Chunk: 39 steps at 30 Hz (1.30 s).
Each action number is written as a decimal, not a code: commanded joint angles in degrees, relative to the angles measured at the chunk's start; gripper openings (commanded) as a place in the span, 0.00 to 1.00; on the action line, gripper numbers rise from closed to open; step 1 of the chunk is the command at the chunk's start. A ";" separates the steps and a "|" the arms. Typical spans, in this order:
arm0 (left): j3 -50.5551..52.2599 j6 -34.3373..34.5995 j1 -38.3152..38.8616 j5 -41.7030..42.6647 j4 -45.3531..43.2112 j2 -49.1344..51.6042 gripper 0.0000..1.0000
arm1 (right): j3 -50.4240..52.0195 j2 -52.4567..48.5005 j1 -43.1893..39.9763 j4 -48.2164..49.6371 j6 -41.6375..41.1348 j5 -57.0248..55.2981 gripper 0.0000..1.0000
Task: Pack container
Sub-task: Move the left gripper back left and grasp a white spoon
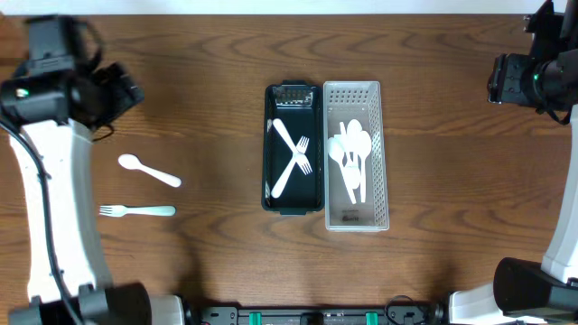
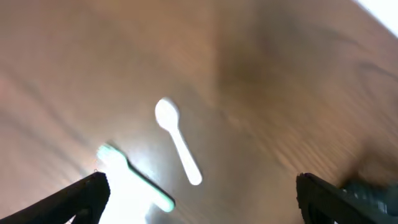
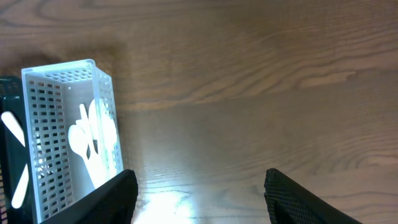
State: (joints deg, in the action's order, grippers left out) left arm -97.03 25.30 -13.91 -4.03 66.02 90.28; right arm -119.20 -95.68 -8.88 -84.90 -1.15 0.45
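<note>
A black container (image 1: pixel 293 149) holds two crossed white forks (image 1: pixel 293 153). Beside it on the right a white perforated basket (image 1: pixel 357 155) holds several white spoons (image 1: pixel 352 155); it also shows in the right wrist view (image 3: pixel 65 143). A loose white spoon (image 1: pixel 149 170) and a loose white fork (image 1: pixel 137 211) lie on the table at the left; the left wrist view shows that spoon (image 2: pixel 177 140) and fork (image 2: pixel 134 177). My left gripper (image 2: pixel 199 199) is open and empty, high above them. My right gripper (image 3: pixel 199 199) is open and empty over bare table right of the basket.
The wooden table (image 1: pixel 452 181) fills all views. The left arm's body (image 1: pixel 54 81) stands at the far left, the right arm (image 1: pixel 537 77) at the far right edge.
</note>
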 commanded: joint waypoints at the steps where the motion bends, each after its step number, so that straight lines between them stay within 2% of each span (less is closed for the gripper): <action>1: 4.98 8.98 -4.94 5.01 -0.61 4.15 0.98 | 0.17 -0.07 -0.48 -0.13 1.01 -0.22 0.69; 8: 12.83 10.80 -8.70 5.14 -6.43 13.86 0.98 | 0.17 -0.07 -0.48 -0.37 0.96 -0.20 0.69; 20: 13.46 10.78 -8.07 5.11 -11.82 24.90 0.98 | 0.17 -0.07 -0.48 -1.27 0.35 -0.20 0.69; 39: 18.12 10.58 -4.87 4.50 -20.96 28.20 0.98 | 0.17 -0.07 -0.48 -2.19 -1.57 -0.20 0.69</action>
State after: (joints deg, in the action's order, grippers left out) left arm -79.81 35.59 -18.65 1.32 45.34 117.82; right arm -119.20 -95.68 -8.88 -86.67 -1.93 0.45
